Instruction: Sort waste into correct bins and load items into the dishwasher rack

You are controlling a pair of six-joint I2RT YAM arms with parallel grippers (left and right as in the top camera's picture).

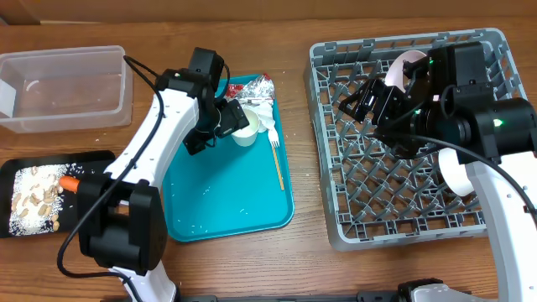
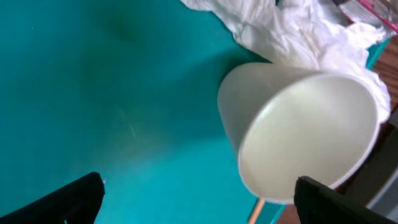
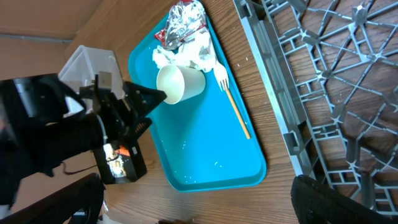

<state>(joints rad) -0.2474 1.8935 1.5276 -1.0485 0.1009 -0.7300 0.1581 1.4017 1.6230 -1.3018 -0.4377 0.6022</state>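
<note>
A white cup [image 1: 246, 127] [image 2: 298, 124] stands upright on the teal tray [image 1: 226, 193], its mouth towards my left wrist camera. My left gripper [image 1: 226, 122] [image 2: 199, 200] hangs open just beside the cup, which overlaps the right finger [image 2: 336, 202] and is not clasped. Crumpled napkins [image 1: 263, 111] [image 2: 292, 31] and the foil wrapper [image 1: 252, 87] [image 3: 183, 18] lie behind the cup. The yellow-handled fork [image 1: 277, 159] [image 3: 235, 109] rests along the tray's right side. My right gripper [image 1: 359, 99] [image 3: 196, 205] is open and empty over the grey rack [image 1: 411, 201] [image 3: 329, 81].
The clear tub [image 1: 63, 88] stands at the back left. The black tray [image 1: 50, 197] near the left edge holds beige food bits and the carrot [image 1: 69, 182]. Two white dishes [image 1: 405, 65] [image 1: 457, 176] stand on edge in the rack.
</note>
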